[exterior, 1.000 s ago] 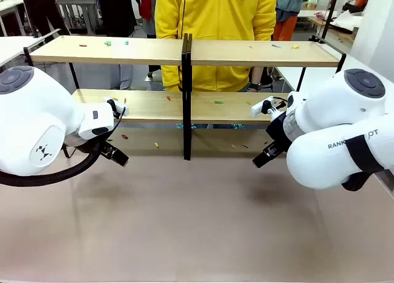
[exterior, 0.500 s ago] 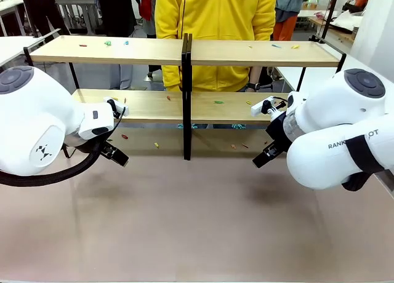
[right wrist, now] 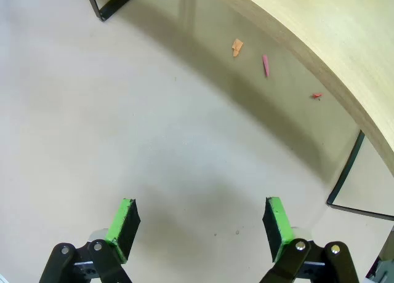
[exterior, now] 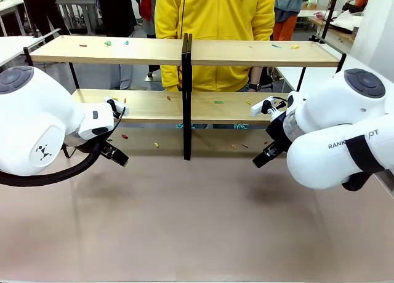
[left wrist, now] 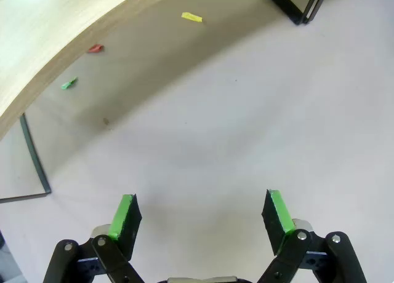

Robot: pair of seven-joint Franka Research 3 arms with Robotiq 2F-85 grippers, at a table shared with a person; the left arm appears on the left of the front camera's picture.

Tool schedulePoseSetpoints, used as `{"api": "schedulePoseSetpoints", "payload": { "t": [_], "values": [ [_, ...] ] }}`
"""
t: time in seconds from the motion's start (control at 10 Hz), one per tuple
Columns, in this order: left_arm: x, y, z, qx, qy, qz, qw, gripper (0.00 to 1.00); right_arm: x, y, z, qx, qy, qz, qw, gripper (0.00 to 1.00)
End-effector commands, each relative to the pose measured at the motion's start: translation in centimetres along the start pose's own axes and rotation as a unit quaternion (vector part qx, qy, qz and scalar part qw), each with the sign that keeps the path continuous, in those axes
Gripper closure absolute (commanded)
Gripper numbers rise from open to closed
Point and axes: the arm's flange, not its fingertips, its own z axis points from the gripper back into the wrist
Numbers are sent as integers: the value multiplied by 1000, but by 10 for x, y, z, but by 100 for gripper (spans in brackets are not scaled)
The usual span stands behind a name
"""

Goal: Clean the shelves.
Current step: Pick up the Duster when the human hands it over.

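Two light-wood boards in a thin black frame make the shelves [exterior: 246, 53], which stand across the far half of the surface [exterior: 197, 221], with a black centre post in the middle. Small coloured scraps [exterior: 108, 43] lie on both boards, and some more lie on the surface under the lower board. The left tool [left wrist: 200, 212] hangs over the bare surface, near the left part of the shelves. Its green pads [left wrist: 125, 214] are spread wide and nothing is between them. Ahead of it a yellow scrap [left wrist: 191, 16], a red scrap [left wrist: 95, 48] and a green scrap [left wrist: 69, 83] lie in the shadow of the lower board. The right tool [right wrist: 200, 218] hangs in the same way near the right part, its pads also spread wide and empty. A person [exterior: 215, 24] in a yellow top stands behind the shelves.
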Motion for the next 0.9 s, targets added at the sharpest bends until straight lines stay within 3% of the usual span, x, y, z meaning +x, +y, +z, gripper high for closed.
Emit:
{"api": "schedulePoseSetpoints", "payload": {
  "t": [0.0,0.2,0.3,0.4,0.6,0.8],
  "values": [
    [0,0,0,0,0,-1,1000,0,0,0,0,0,0,0,1000,0],
    [0,0,0,0,0,0,1000,0,0,0,0,0,0,0,1000,0],
    [0,-8,28,-14,-12,-59,998,0,5,3,26,1,4,31,999,0],
    [-16,-16,89,-52,-46,-86,994,0,0,-9,84,8,-4,38,999,0],
    [-71,-20,208,-75,-164,-107,978,0,-28,-39,198,16,-55,30,998,0],
    [-137,-24,289,-8,-270,-85,959,0,-60,-66,283,17,-117,28,993,0]
  ]
}}
